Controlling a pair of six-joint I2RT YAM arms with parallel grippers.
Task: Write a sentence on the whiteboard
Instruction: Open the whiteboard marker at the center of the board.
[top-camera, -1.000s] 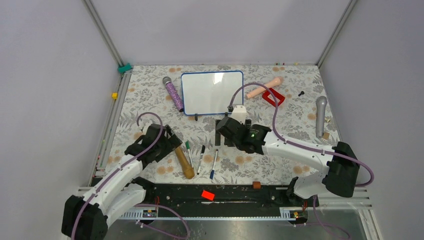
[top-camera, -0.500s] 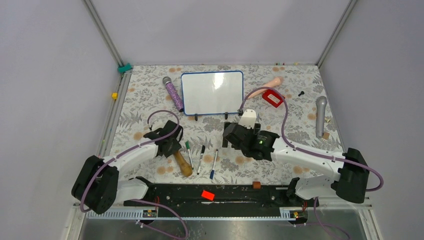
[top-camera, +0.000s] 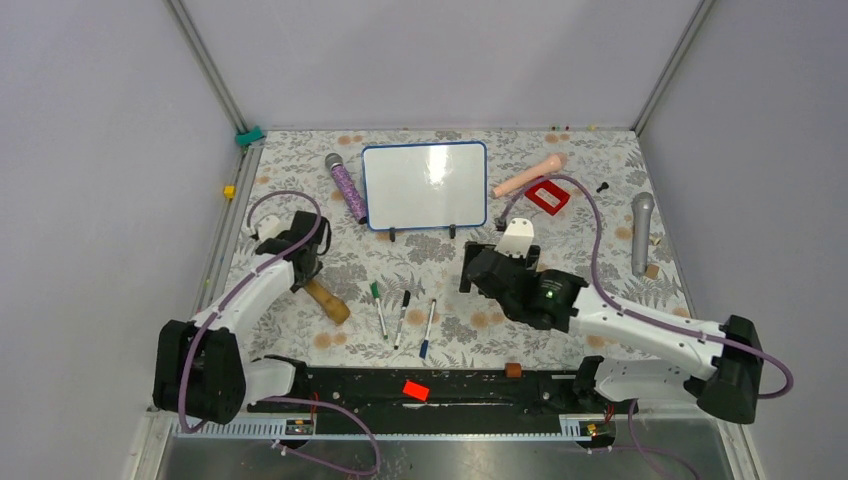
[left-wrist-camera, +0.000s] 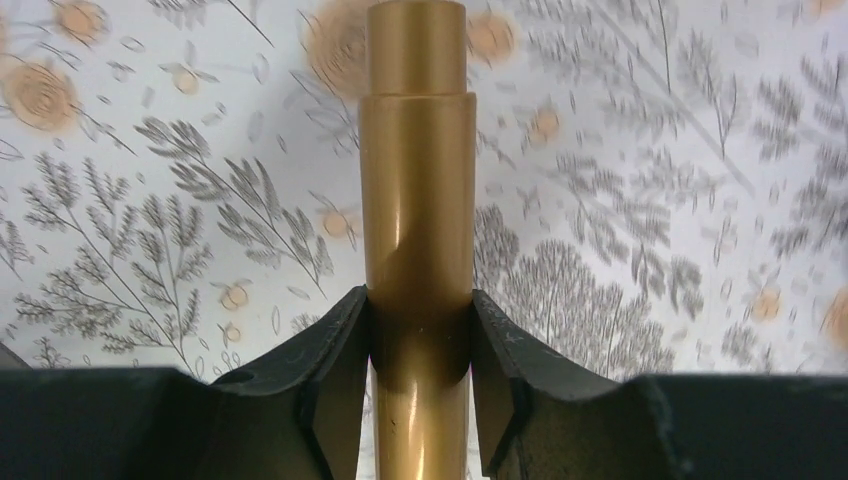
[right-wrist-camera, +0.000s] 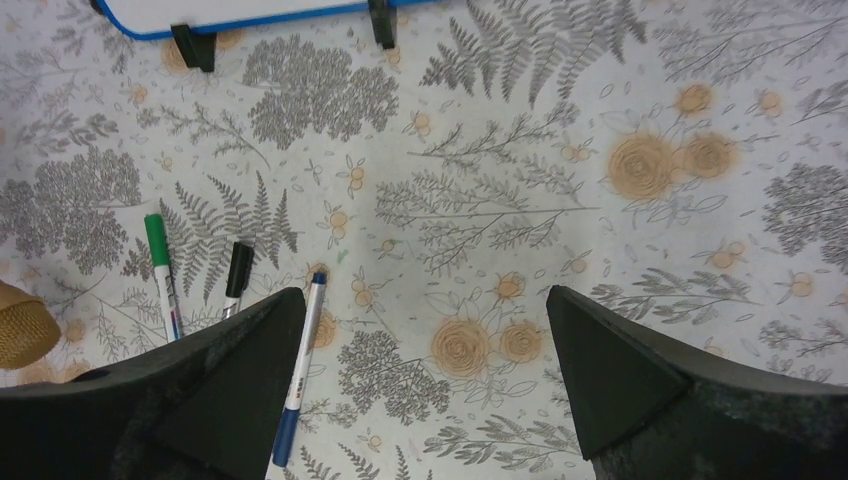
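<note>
The whiteboard (top-camera: 425, 187) stands at the back centre on two black feet; its face is blank white and no sentence shows on it. In the right wrist view only its blue lower rim (right-wrist-camera: 250, 15) shows. My left gripper (top-camera: 298, 268) (left-wrist-camera: 418, 320) is shut on the handle of a gold microphone (top-camera: 327, 300) (left-wrist-camera: 418, 200) over the left of the table. My right gripper (top-camera: 478, 272) (right-wrist-camera: 425, 370) hangs open above the cloth, in front of the board. A green marker (top-camera: 378, 308) (right-wrist-camera: 162, 275), a black marker (top-camera: 401, 318) (right-wrist-camera: 236, 278) and a blue marker (top-camera: 428, 328) (right-wrist-camera: 300, 370) lie side by side.
A purple microphone (top-camera: 347, 187) lies left of the board. A pink microphone (top-camera: 527, 178) and a red frame (top-camera: 547, 195) lie to its right. A grey microphone (top-camera: 641, 232) and a small wooden block (top-camera: 651, 271) sit at the far right.
My left gripper has shut on the gold microphone and dragged it left, away from the markers. The right arm has drifted right, still open.
</note>
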